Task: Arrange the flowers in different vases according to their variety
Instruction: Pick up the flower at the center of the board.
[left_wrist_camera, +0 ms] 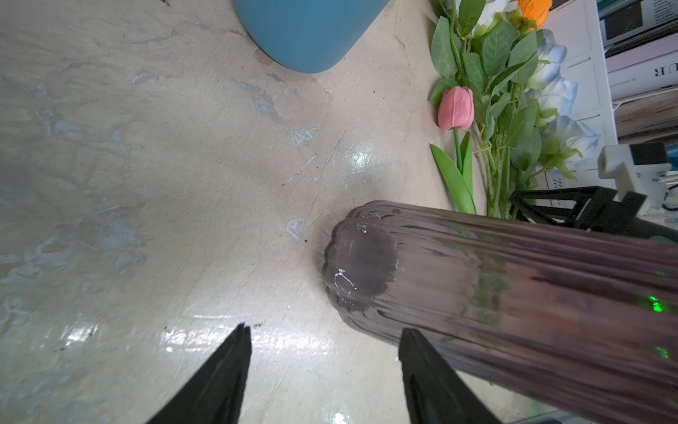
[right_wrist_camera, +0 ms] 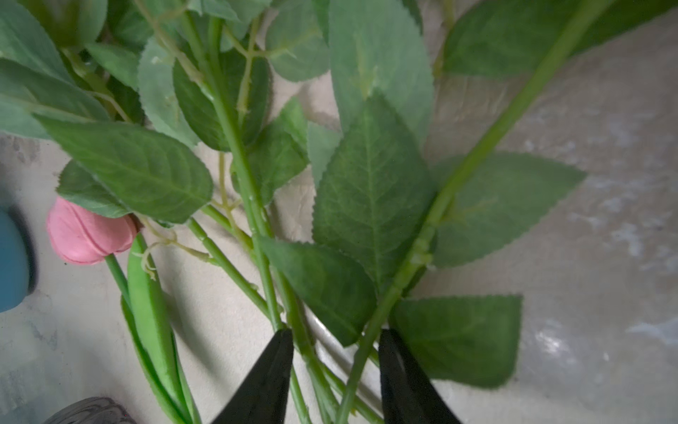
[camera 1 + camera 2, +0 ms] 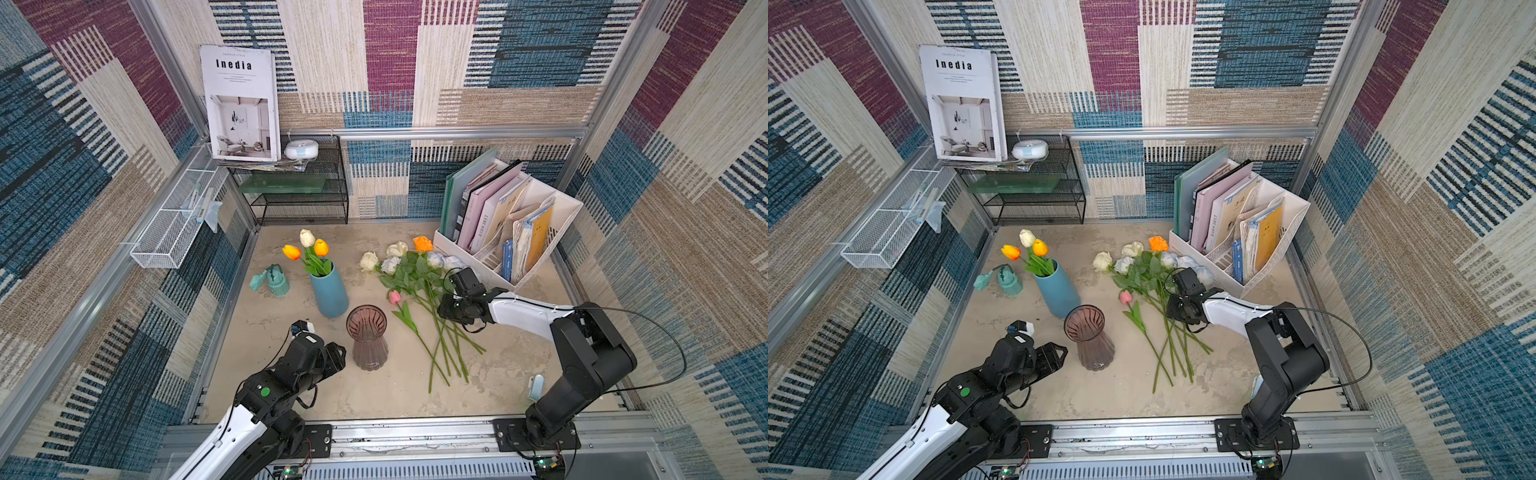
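Three tulips stand in the blue vase. The purple ribbed vase stands empty in front of it. A pink tulip lies on the table beside a pile of roses, whose stems fan toward the front. My right gripper is low over the rose stems. It stands open, fingers narrowed around several stems with table showing between them. My left gripper is open and empty just left of the purple vase, one fingertip beside its wall.
A teal watering can stands left of the blue vase. A white file rack with books fills the back right, close behind the roses. A black wire shelf is at the back, and a white mesh basket hangs on the left wall.
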You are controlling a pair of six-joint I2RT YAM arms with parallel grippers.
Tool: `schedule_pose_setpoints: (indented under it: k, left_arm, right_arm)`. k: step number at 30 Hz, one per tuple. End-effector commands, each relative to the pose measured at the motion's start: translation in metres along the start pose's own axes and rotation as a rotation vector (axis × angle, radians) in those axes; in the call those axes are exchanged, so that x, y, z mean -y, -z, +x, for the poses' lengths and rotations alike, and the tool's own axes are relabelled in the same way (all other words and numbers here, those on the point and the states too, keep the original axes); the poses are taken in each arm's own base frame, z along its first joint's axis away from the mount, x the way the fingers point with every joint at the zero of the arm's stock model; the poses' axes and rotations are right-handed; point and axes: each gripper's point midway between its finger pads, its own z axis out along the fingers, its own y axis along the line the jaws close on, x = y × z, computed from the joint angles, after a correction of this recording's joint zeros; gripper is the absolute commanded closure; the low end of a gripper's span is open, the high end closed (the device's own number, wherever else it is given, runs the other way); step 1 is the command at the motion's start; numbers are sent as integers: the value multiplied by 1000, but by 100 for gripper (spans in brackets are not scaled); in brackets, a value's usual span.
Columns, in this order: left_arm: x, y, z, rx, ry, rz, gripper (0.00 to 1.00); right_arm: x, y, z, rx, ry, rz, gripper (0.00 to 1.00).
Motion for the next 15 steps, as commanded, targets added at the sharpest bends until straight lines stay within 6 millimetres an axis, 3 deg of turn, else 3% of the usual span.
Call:
schedule_pose_setpoints:
  k: [1, 5, 8, 15]
  left_arm:
    - [2, 0, -1, 5, 0, 8, 31]
    - [3, 0, -2, 6, 3, 11, 31]
    - [3, 1, -2, 7, 3, 12, 31]
    - [5, 4, -4, 14, 6, 19, 31]
  right_arm:
    - [1, -4, 3, -16, -8, 6, 58]
    - [-1, -8, 1, -22, -8, -5, 87]
    - [-3, -5, -3, -10, -7, -12, 100]
    - [-20, 31, -33, 119, 32, -49, 100]
